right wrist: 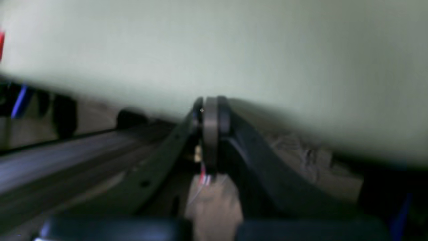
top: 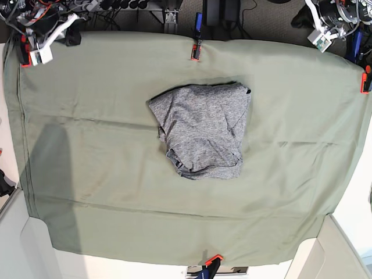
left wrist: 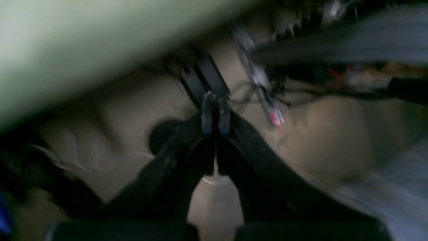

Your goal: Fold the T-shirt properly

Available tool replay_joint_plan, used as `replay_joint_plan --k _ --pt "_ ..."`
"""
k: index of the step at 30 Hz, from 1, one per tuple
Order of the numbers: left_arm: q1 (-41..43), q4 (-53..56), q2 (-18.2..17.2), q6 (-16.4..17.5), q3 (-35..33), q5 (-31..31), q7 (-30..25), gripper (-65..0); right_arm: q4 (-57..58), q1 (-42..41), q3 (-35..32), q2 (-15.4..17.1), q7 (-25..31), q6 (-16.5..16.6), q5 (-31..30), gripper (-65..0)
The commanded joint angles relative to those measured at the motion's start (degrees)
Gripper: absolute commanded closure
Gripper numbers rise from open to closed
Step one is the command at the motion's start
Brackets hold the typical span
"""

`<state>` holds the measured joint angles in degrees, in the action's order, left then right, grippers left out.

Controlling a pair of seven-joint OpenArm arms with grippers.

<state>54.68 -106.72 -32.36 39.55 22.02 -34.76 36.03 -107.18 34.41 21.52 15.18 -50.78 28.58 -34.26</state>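
The T-shirt (top: 200, 130) lies bunched mid-table on the green cloth (top: 87, 145) — no fold begun. Left gripper (left wrist: 215, 115) and right gripper (right wrist: 211, 115) are both clenched, empty, moving fast near the table edge at 1 and 11 o'clock. Next: reach in and spread it flat.

Blurred close view, left claw (left wrist: 215, 118) with its 2 dark fingers (left wrist: 207, 117) pressed together and nothing between them, pale green cloth edge (left wrist: 83, 47) at upper left, tangled cables (left wrist: 264, 87) beyond, beige floor (left wrist: 334, 137) below
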Motion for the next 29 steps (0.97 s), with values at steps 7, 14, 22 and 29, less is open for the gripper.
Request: replay_joint_plan --k 7,14,22,29 --pt "1.53 12.52 4.07 0.45 -0.98 3.48 -2.38 -1.1 4.66 11.06 0.00 0.07 4.48 0.37 1.05 0.0" --pt "-9.38 34.25 4.07 -7.61 -16.04 20.96 -15.96 -1.1 21.51 8.46 -0.94 0.04 5.66 0.33 2.47 0.0" --pt "-37.11 72.15 6.14 -16.94 -43.74 24.22 -19.12 -1.0 42.75 -4.57 -10.62 0.04 -2.38 -3.96 11.54 0.0" --pt "-46.12 82.01 12.76 -14.47 -51.80 23.21 -15.54 -1.0 55.06 -16.72 -18.60 -0.46 -3.74 -4.42 13.51 0.0"
